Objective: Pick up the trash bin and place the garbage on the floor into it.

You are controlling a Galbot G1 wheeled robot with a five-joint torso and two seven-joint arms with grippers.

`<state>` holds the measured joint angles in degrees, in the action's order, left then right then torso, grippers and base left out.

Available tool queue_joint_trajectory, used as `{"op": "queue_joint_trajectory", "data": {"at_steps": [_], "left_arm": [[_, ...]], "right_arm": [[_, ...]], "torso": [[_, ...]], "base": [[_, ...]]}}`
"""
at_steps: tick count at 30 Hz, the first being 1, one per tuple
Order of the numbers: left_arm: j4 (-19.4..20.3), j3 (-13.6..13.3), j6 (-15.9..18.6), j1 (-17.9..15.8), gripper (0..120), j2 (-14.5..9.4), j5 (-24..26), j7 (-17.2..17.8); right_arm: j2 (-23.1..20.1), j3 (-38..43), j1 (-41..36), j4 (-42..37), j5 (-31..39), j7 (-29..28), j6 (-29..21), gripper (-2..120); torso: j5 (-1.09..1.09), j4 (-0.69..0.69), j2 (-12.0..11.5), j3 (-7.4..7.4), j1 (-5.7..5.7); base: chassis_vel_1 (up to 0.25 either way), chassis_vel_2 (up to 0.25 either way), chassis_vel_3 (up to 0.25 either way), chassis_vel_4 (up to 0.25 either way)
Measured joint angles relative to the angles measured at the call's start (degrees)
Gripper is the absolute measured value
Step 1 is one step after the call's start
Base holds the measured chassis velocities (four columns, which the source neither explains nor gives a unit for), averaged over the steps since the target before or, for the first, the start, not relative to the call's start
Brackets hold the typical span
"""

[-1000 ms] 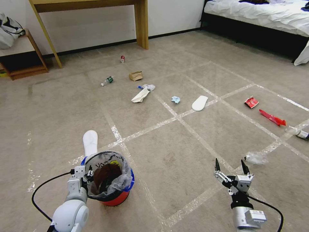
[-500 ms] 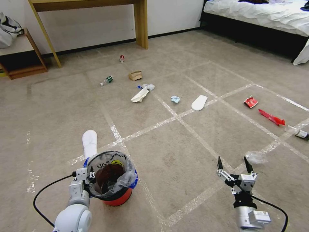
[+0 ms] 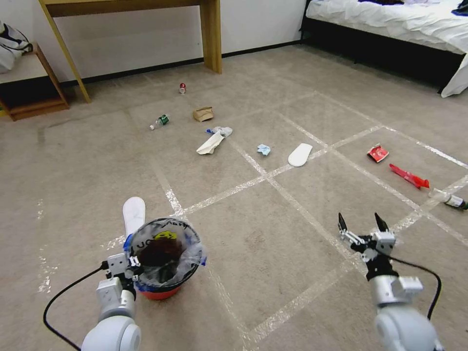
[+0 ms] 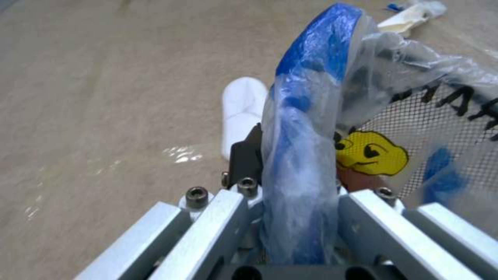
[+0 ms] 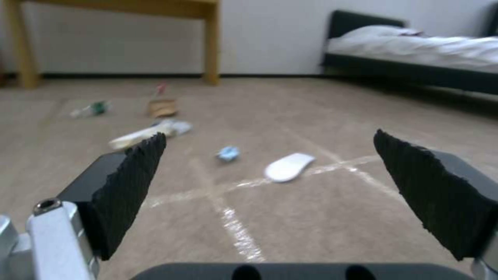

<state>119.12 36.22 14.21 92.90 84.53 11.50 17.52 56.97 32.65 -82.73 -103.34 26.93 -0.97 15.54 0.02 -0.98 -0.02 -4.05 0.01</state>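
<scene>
The trash bin [image 3: 158,294], a small red bucket lined with a blue-edged clear bag, is at the near left. My left gripper [image 3: 132,269] is shut on its left rim, and the left wrist view shows the fingers clamping the bag's blue edge [image 4: 306,116]. My right gripper [image 3: 360,225] hangs open and empty above the floor at the near right. Garbage lies scattered: a white foam piece [image 3: 133,214] just behind the bin, another [image 3: 300,154] mid-floor, blue crumpled paper [image 3: 263,149], white paper [image 3: 212,141], a brown carton [image 3: 203,113], a bottle [image 3: 160,121], a red can [image 3: 182,87] and red wrappers [image 3: 378,153].
A wooden table's leg [image 3: 210,36] stands at the far wall. A low shelf [image 3: 29,78] is at the far left and a bed [image 3: 390,24] at the far right. A long red wrapper [image 3: 408,176] and a bottle [image 3: 451,199] lie by the right edge.
My right gripper has moved forward, away from me, still open. The bin has been lifted up with the left gripper holding its rim.
</scene>
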Motion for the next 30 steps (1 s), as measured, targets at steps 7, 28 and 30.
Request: {"op": "queue_joint_trajectory", "data": {"at_steps": [7,28,30], "left_arm": [[-1.3,0.0,-2.1,0.6,4,-0.1,-1.2,-0.6],[-3.3,-0.9,-6.9,-6.4,4,-4.7,-4.0,-3.4],[-2.6,-0.7,-7.6,-6.0,4,-4.4,-4.7,-3.8]], "right_arm": [[-1.0,-3.1,3.2,6.1,-0.7,2.3,2.1,100],[15.3,3.4,-3.5,-4.1,-16.0,-1.8,1.0,100],[15.2,3.9,-4.0,-4.6,-16.0,-1.8,1.2,100]], "torso": [[0.02,-0.02,0.0,0.01,0.0],[-0.03,-0.04,0.0,0.01,0.0],[-0.02,-0.04,0.0,0.01,0.0]], "base": [[0.0,0.0,0.0,0.0],[0.0,0.0,0.0,0.0],[0.0,0.0,0.0,0.0]]}}
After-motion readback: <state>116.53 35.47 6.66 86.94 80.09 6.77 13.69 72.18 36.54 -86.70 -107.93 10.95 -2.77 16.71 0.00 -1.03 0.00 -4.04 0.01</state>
